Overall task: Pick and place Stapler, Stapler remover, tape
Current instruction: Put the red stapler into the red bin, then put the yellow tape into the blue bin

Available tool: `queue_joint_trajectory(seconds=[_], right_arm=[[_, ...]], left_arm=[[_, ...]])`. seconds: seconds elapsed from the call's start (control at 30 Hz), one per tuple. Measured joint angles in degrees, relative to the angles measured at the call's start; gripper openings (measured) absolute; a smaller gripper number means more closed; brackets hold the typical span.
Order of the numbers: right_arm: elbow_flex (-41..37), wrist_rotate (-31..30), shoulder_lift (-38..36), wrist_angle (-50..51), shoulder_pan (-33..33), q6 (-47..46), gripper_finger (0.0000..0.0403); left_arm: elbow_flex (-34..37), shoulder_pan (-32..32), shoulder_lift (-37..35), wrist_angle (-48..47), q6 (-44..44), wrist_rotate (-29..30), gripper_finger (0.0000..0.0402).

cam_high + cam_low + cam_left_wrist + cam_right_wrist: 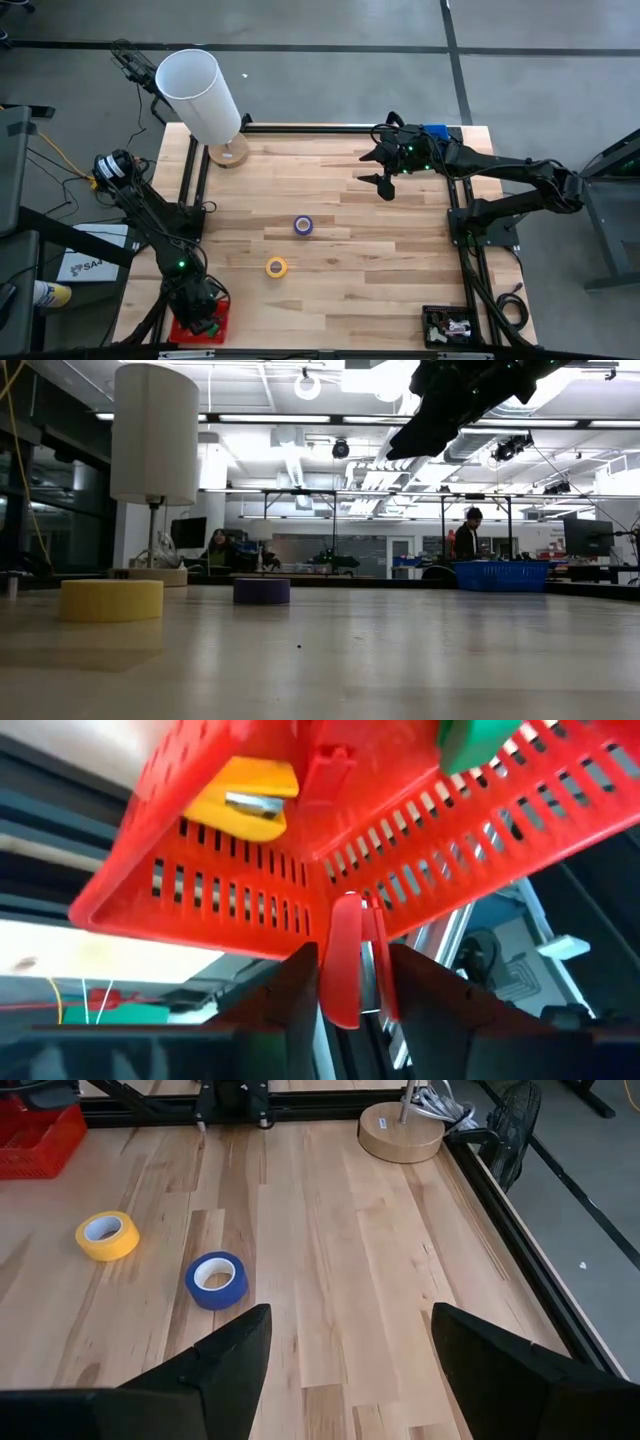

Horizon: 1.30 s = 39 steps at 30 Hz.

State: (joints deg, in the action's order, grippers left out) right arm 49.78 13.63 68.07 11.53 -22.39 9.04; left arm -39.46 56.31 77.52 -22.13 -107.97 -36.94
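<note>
The red basket (200, 325) serves as the landmark, sitting at the counter (330, 290) corner beside the left arm's base. In the high view the left gripper (203, 318) covers most of it, so its contents cannot be read there. The left wrist view sees through the slotted wall only partly: a yellow piece with a metal part (250, 800) and a green thing (475, 740) cut off by the frame, neither identifiable with certainty. The left fingers (290, 1005) stand close together around a thin red piece (345, 960) just above the basket; whether they actually press on it cannot be told.

The yellow tape (276, 267) lies flat on the counter near the basket, a small ring with an open, pale-lined centre. The blue tape (303, 226), same shape and size, lies farther from the basket, beyond the yellow one; in the low view it reads purple.

The right gripper (385, 185) hovers far across the counter from the basket, fingers (225, 1355) spread wide and empty. A blue basket (435, 132) is largely hidden beneath the right arm.
</note>
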Motion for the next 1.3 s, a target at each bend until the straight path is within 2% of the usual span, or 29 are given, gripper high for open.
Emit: queue_joint_trajectory(seconds=[0.3,0.5,0.6,0.77,0.93,1.17,1.3], right_arm=[[0.0,0.0,0.0,0.0,0.0,0.0,0.0266],[0.0,0.0,0.0,0.0,0.0,0.0,0.0266],[0.0,0.0,0.0,-0.1,0.0,0.0,0.0266],[0.0,0.0,0.2,-0.2,0.0,0.0,0.0266],[0.0,0.1,0.2,-0.2,-0.1,0.2,0.0266],[0.0,0.0,0.2,-0.1,-0.1,-0.4,0.0266],[0.0,0.0,0.2,0.0,-0.1,-1.3,0.0266]], left_arm=[[0.0,0.0,0.0,-0.4,-0.3,4.3,0.0164],[0.0,-0.1,0.0,-0.4,-1.4,5.5,0.0218],[0.0,-1.1,-0.7,0.1,-3.0,8.9,0.0239],[0.0,-3.7,-4.0,-2.4,-3.3,18.4,0.0245],[0.0,-6.8,-6.9,-5.4,-1.5,22.1,0.0246],[0.0,-13.5,-9.1,-6.7,6.6,23.8,0.0246],[0.0,-16.1,-9.8,-8.8,7.8,19.8,0.0246]])
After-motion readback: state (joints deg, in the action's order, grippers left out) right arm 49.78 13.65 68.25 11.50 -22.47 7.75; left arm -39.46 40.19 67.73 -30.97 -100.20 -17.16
